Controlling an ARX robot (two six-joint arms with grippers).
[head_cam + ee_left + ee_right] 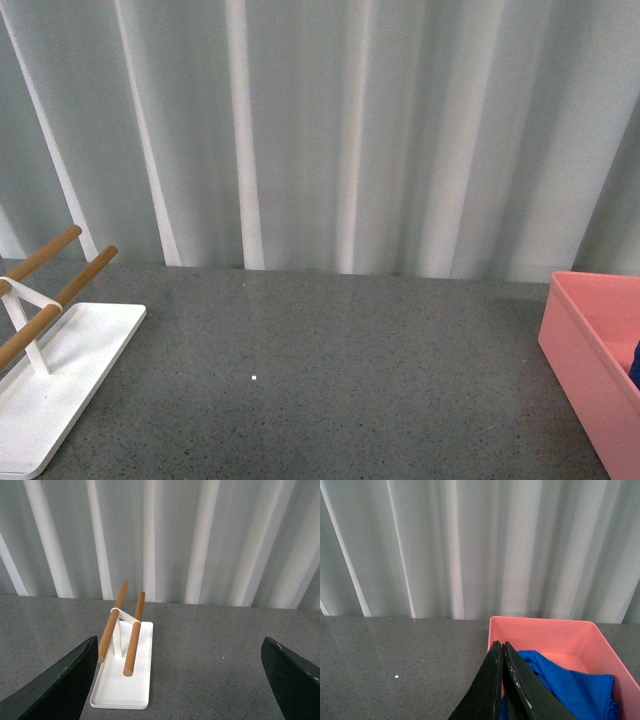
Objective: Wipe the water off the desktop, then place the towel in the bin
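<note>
Speckled desktop (330, 370) fills the front view, no water visible on it; neither arm shows here, and only a sliver of blue peeks over the bin (590, 360) at the frame edge.

From the left wrist, the left gripper (180, 680) stands wide apart and empty, the white rack (125, 670) just ahead between its fingers.

From the right wrist, the right gripper (502, 680) is pressed together, pinching the towel (570, 685) in the bin. Judged nearly finished: let go, then retreat clear of the rim. The towel's lower part is cut off.
</note>
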